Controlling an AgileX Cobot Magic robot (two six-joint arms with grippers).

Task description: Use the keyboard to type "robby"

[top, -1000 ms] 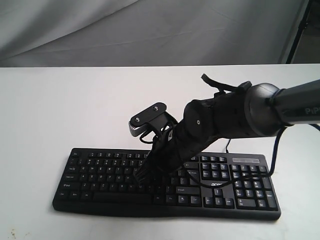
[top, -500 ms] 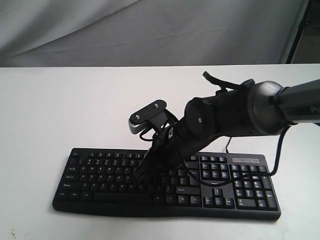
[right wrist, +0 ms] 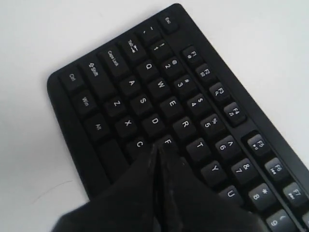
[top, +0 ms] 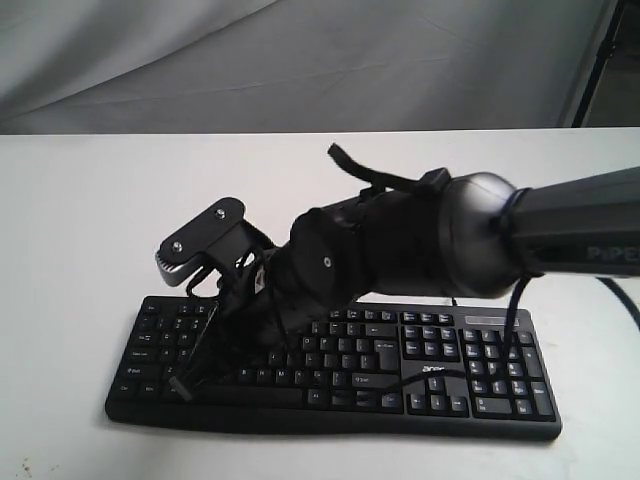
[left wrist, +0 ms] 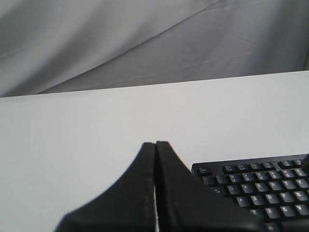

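One keyboard, right gripper pressed together over its left keys, left gripper likewise together

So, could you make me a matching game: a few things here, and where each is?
Things: 1 wide black plastic keyboard; 2 black right end effector; 3 black left end effector; 4 creased grey cloth.
Places: a behind the white table; b tip by the F key; c flat on that table; d off the keys, near the keyboard's corner.
Pairs: 1-c; 2-b; 3-d; 4-a.
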